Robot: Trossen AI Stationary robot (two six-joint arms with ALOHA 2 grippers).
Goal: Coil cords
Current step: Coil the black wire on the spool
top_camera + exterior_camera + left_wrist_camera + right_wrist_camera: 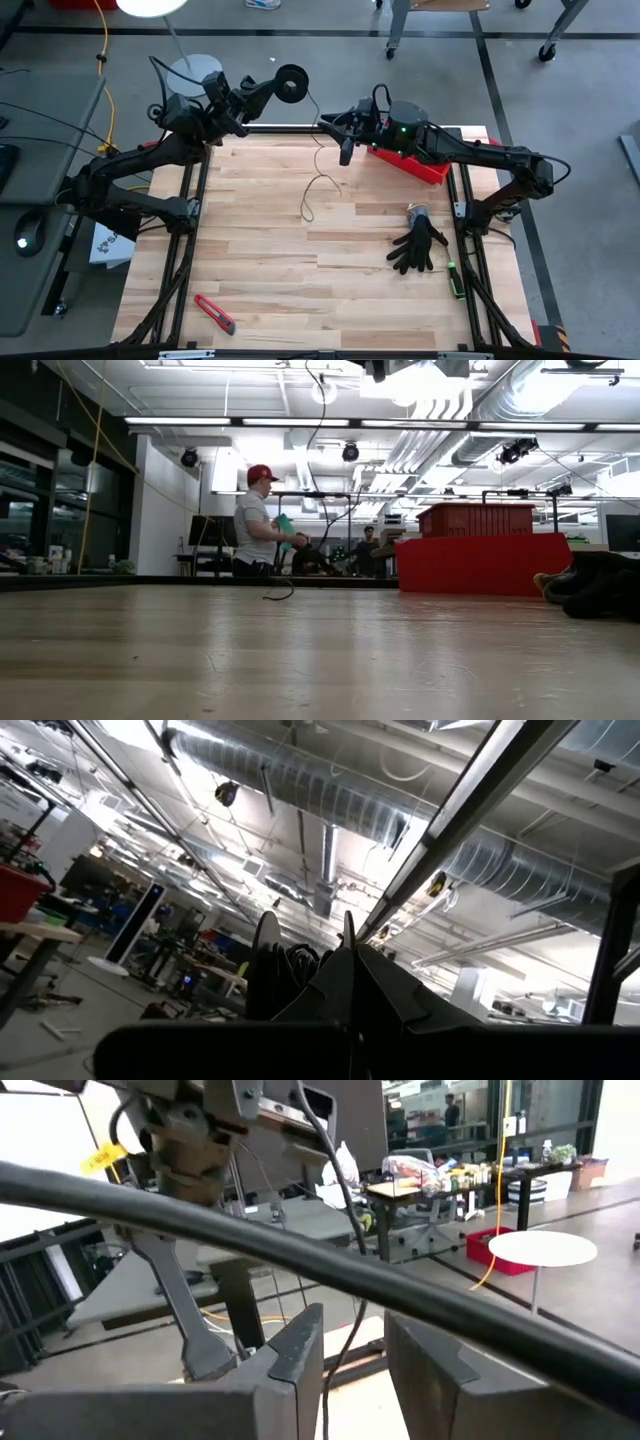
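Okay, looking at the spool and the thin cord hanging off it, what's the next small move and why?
Probably close the right gripper on the cord: its jaws stand apart with the cord between them. The left gripper holds the spool up past the table edge, and loose cord trails onto the wood, so wrapping needs a grip.

- The high view looked straight down from above, taking in the whole wooden table [300, 290] and both arms.
- The low view sat at tabletop height, close to the wood, facing level across it into the room, where a person [256, 520] stood far off.
- The left wrist view tilted upward toward ceiling ducts [300, 790], its own fingers [345, 975] close at the frame's lower edge.
- The right wrist view faced outward beyond the table toward a round white side table [545, 1248].
- High and low views shared the red bin [420, 165] [480, 550], the black glove [418, 245] [595, 585] and the thin cord [318, 185] [285, 590].
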